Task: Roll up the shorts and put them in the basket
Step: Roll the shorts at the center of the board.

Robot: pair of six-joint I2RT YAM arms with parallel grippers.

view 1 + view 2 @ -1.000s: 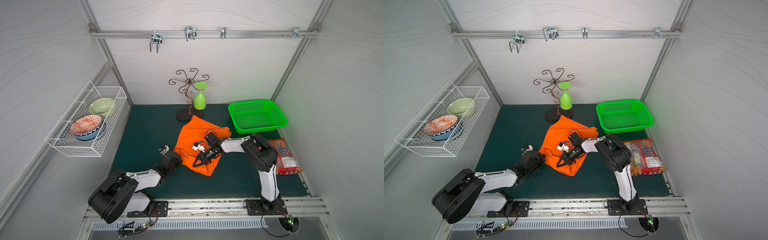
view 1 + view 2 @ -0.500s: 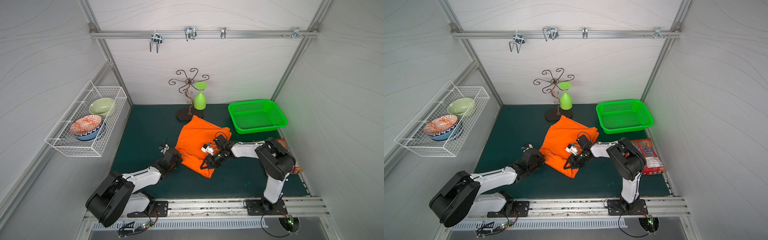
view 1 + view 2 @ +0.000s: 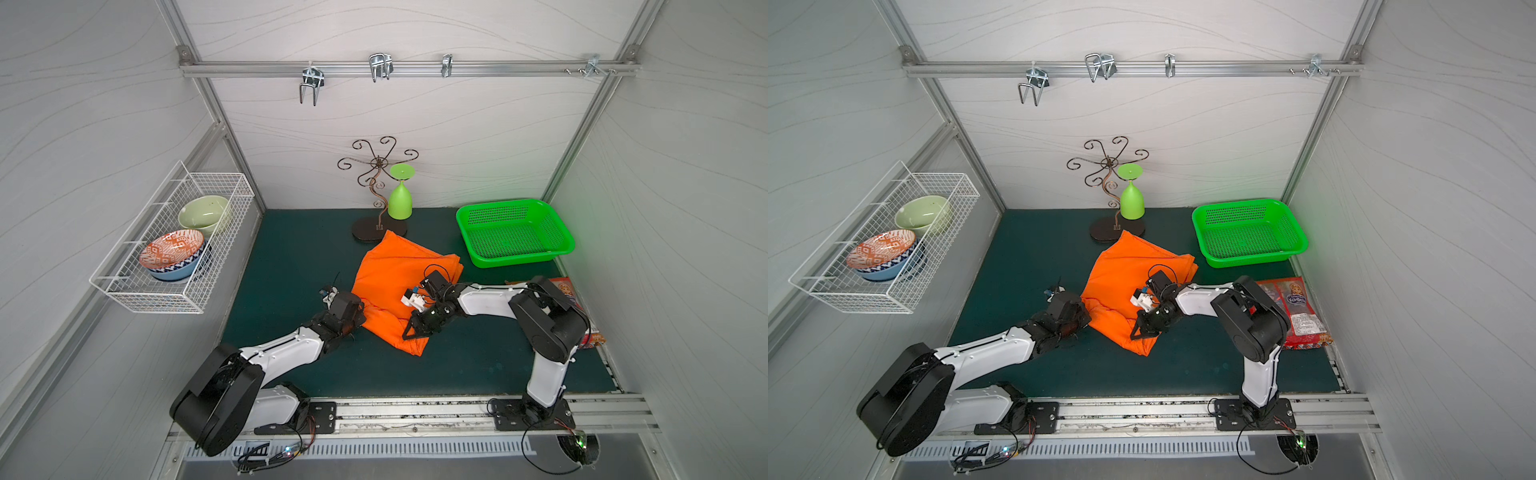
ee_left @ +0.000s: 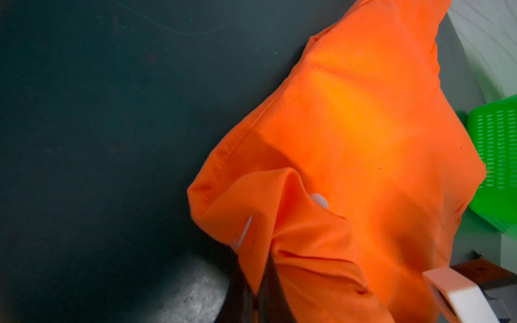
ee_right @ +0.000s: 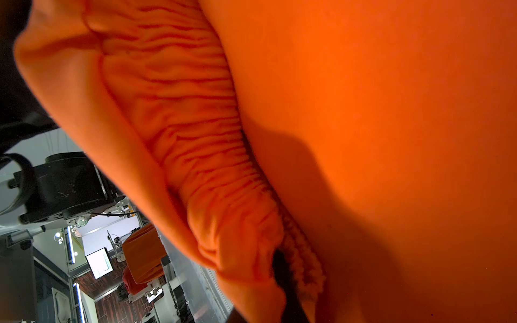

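Observation:
The orange shorts (image 3: 395, 270) lie partly folded on the dark green mat in both top views, also (image 3: 1125, 270). My left gripper (image 3: 359, 309) is at their left edge, shut on a raised fold of cloth (image 4: 282, 190); the left wrist view shows the fabric pinched between the dark fingers (image 4: 268, 282). My right gripper (image 3: 409, 332) sits on the near corner of the shorts. In the right wrist view the gathered waistband (image 5: 201, 139) fills the frame and runs down into a dark finger (image 5: 282, 274), which is shut on that cloth.
A green plastic basket (image 3: 515, 232) stands at the back right. A metal stand (image 3: 379, 195) holding a green glass (image 3: 400, 199) is just behind the shorts. A snack packet (image 3: 1296, 307) lies by the right arm. A wire wall basket (image 3: 174, 241) holds bowls.
The right arm's elbow swung out to the right, and its gripper slid toward the near corner of the shorts, loosening briefly before closing again. The left gripper kept its hold.

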